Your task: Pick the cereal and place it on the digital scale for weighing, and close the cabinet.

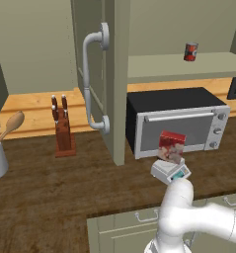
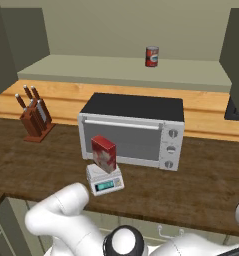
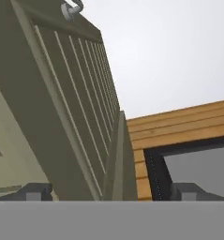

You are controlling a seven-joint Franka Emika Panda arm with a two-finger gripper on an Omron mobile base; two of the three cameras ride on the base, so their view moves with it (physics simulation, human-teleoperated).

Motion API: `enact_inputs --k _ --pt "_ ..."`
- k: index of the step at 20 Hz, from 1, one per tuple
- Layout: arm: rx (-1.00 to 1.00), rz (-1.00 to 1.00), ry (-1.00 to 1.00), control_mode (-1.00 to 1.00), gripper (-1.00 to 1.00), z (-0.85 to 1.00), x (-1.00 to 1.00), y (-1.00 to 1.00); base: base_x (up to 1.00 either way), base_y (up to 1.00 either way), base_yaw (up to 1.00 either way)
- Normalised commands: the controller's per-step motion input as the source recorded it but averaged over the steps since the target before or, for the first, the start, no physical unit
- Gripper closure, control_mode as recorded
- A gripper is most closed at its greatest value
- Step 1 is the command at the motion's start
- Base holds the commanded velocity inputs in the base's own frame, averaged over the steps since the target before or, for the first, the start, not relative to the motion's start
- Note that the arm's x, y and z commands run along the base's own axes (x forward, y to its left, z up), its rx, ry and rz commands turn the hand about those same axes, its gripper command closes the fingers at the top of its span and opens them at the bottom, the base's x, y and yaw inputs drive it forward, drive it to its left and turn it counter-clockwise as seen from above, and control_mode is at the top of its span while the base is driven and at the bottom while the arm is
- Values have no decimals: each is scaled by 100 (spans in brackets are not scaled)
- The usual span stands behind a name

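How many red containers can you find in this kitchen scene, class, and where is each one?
2. The cereal stands on the digital scale in front of the microwave; the red can stands on the cabinet shelf above. Others may be hidden.

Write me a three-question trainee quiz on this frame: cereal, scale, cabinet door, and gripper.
1. True or false: the cereal stands on the digital scale.
2. The cabinet door nearest the knife block is: A) shut, B) open, C) missing.
3. Fill in: in the hand view the gripper has its fingertips spread ____, facing a panelled cabinet door.

Key
1. True: the red box rests on the scale's white top, in front of the microwave.
2. B: the door stands edge-on, its curved handle towards the camera.
3. Wide apart, with nothing between them.
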Motion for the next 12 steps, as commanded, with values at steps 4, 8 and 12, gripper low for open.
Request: enact_inputs --k 4,8,12 --pt "-16 3 -10 -100 -100 88 -54 32 0 0 0" --pt "-24 4 -32 -100 -100 98 -80 46 0 0 0" --pt "-36 1 -34 -100 -100 77 -52 96 0 0 0"
